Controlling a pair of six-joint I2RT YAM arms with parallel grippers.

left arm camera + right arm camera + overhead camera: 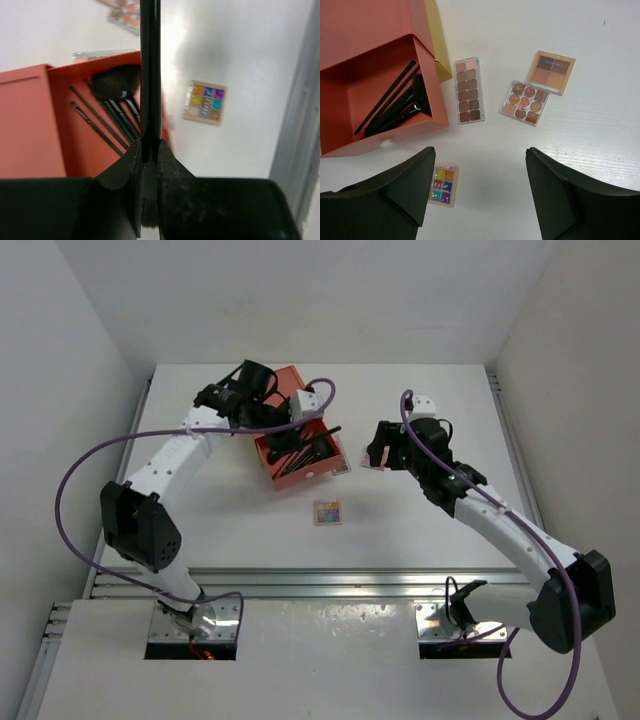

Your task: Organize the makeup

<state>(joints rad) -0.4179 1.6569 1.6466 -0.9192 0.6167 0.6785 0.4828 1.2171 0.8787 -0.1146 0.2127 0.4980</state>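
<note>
Between the tightly closed jaws of the left gripper [150, 150] stood a slim black makeup brush [150, 60]. It was clamped just above its bristles, so the long handle pointed away from the wrist, over the edge of the open orange cardboard box [30, 130]. That hold near the head looked chosen so the handle could be steered lengthwise into the compartment. Inside the box lay a bundle of other black brushes and thin dark sticks [112, 107], all slanted along one line with a fluffy head on top, which suggested the box was the place for the long tools. A yellow drawer edge [435, 45] showed beside it. Across from it, the right gripper [479, 152] hung with its jaws spread wide and nothing between them, above the white tabletop [600, 150]. It seemed to be waiting clear of the box while the other arm worked there. Around it the flat pieces lay unsorted. A small multicoloured square palette [442, 184] sat just under one finger. Farther out, a long brown eyeshadow palette [468, 90] lay just beside the box. A clear palette of round orange pans [524, 102] touched a tan four-pan palette [551, 72].
</note>
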